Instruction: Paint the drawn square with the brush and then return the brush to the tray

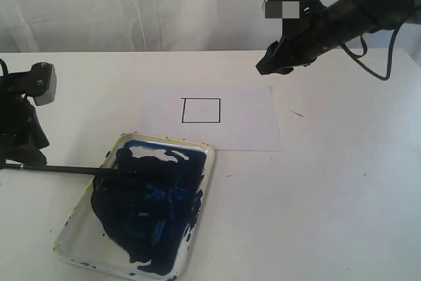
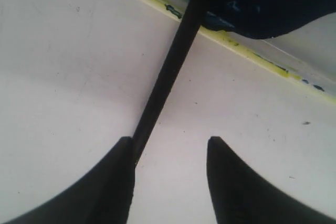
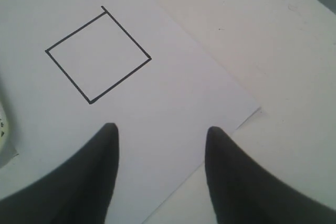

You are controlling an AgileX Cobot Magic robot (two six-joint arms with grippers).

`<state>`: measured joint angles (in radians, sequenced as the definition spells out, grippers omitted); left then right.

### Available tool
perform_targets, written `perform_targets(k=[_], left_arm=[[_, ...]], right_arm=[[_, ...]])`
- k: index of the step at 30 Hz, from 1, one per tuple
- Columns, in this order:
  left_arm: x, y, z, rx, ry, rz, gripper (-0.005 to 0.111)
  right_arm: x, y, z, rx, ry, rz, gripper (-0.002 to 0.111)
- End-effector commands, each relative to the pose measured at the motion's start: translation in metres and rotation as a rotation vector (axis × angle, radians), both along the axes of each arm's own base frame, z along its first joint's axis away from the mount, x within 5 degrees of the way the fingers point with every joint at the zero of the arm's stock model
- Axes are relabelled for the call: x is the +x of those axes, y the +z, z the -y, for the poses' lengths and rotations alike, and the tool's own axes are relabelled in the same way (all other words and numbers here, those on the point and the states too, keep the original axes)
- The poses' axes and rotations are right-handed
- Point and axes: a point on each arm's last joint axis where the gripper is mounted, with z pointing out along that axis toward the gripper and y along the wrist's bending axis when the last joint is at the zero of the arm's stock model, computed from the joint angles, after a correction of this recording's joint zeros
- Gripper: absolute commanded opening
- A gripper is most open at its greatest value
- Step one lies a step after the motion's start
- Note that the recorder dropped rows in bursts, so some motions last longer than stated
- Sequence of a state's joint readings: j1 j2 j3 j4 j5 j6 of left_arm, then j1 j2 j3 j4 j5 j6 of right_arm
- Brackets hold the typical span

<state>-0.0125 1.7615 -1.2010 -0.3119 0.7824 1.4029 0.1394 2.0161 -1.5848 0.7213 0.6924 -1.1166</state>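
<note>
The brush (image 1: pixel 72 170) lies with its black handle on the table and its tip in the blue paint of the tray (image 1: pixel 209 162). My left gripper (image 1: pixel 25 157) is down at the handle's outer end. In the left wrist view the handle (image 2: pixel 168 72) runs along one finger while the jaws stand wide apart, so the left gripper (image 2: pixel 169 145) is open. The tray's yellowish rim (image 2: pixel 247 51) crosses ahead. The drawn square (image 1: pixel 200 110) is white inside. My right gripper (image 1: pixel 266 67) hovers open over the paper, the square (image 3: pixel 98 56) just beyond its tips (image 3: pixel 160 132).
The white paper sheet (image 1: pixel 250 123) lies behind the tray, its near edge touching the tray's far rim. The paper's corner (image 3: pixel 257 109) shows close to the right fingers. A small dark mark (image 1: pixel 296 114) sits on the table right of the sheet.
</note>
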Motion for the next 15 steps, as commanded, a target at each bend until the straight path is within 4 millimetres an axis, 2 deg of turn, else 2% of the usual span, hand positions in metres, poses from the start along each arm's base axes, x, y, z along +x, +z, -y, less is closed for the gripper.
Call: perform_targets(k=[1,6,8,15], left_arm=[[0.0,-0.005,0.003,-0.015,-0.008,-0.018,0.049],[0.0,-0.005,0.003,-0.014,-0.005,-0.012,0.049],[0.0,-0.005,0.003,-0.014,-0.005,-0.01,0.049],[0.0,-0.005,0.003,-0.013,-0.005,-0.009,0.049]], right_arm=[[0.005,-0.004,0.0,-0.004,-0.004,0.017,0.049],[0.014,-0.048,-0.003,-0.035,0.066,-0.02,0.05],[0.015,-0.064,-0.009,-0.054,0.11,-0.025,0.057],[0.014,-0.09,-0.029,-0.104,0.188,-0.016,0.06]])
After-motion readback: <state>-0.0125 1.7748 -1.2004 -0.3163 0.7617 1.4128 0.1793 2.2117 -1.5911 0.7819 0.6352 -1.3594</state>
